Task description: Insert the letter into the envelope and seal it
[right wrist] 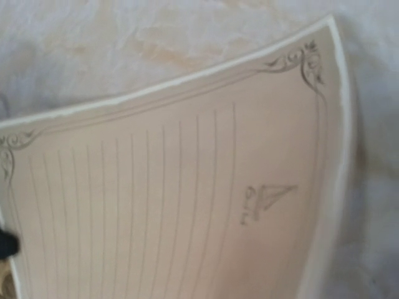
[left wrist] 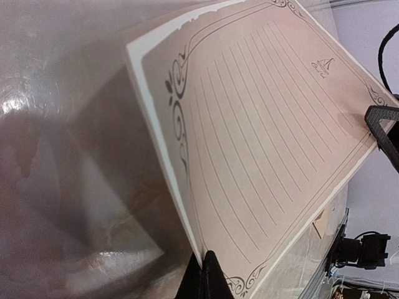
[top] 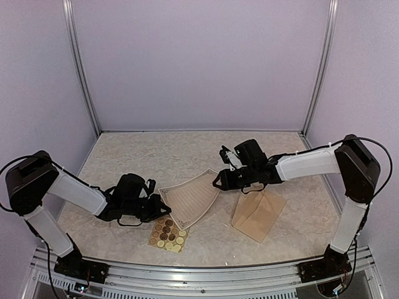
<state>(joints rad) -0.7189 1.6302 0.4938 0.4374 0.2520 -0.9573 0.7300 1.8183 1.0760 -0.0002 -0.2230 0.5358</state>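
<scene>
The desk (top: 156, 156) carries all items. The letter (top: 190, 199) sits at centre, printed face up and bowed, its left edge raised off the surface. The envelope (top: 257, 215) lies flat to the letter's right, just beside it and partly under the right arm; whether its flap is open cannot be told. A sticker sheet (top: 167, 235) lies near the letter's near corner. The left end effector (left wrist: 202, 277) is pinched shut on the letter's edge. The right end effector (top: 218, 180) is at the opposite edge; its jaw state cannot be determined. Judged step: folding the letter, insertion not begun. The next move calls for a secure right-side grip to bring edge to edge squarely.
</scene>
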